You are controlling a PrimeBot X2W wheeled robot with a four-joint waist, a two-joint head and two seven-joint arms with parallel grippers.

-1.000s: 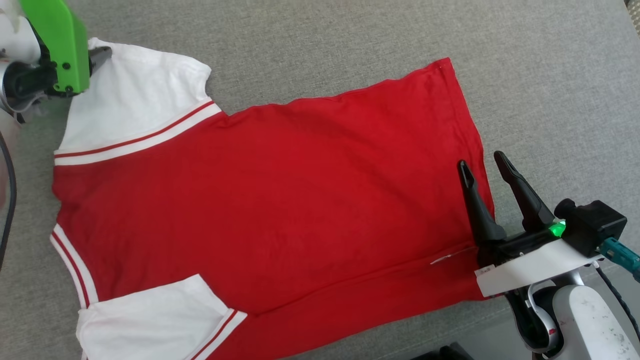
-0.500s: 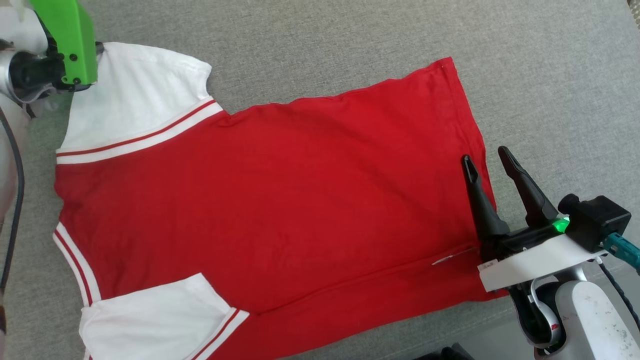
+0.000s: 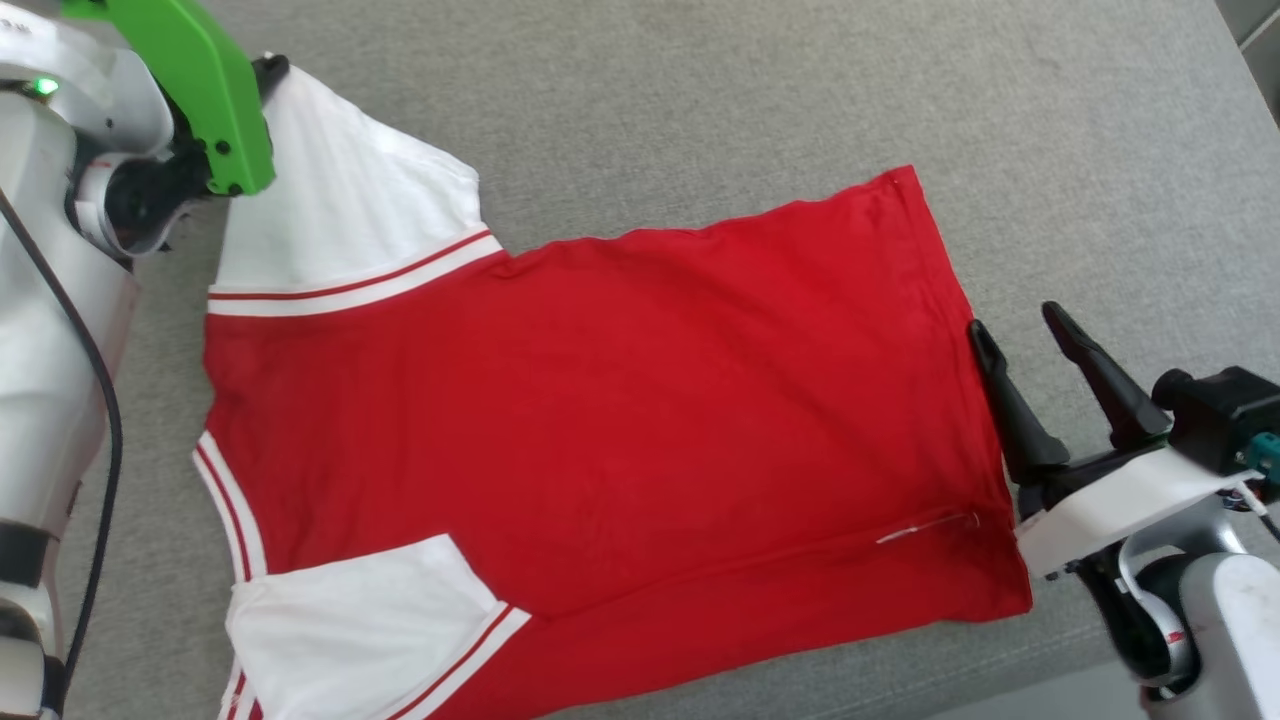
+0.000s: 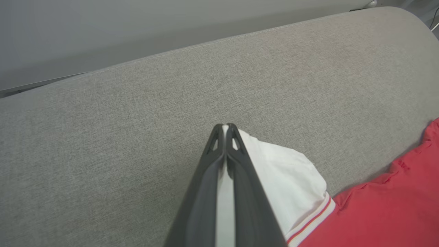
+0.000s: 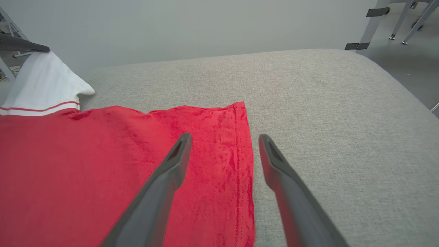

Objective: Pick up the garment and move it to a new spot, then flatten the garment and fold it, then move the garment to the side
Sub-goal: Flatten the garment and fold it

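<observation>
Red T-shirt (image 3: 600, 400) lies spread, lower sleeve cut off at frame bottom; left gripper (image 4: 224, 127) clenches its upper sleeve, right gripper (image 3: 1012, 318) released.

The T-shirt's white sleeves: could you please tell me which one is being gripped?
The far sleeve, upper left in the head view: the shut fingers of the left gripper pinch it; the near sleeve lies free.

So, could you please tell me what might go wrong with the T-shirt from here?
The left end effector is shut on one white sleeve alone; the thin fabric might slip out. The right end effector stands open over the hem, so a one-sided pull may skew the T-shirt. The other sleeve lies folded onto the body and may stay creased.
</observation>
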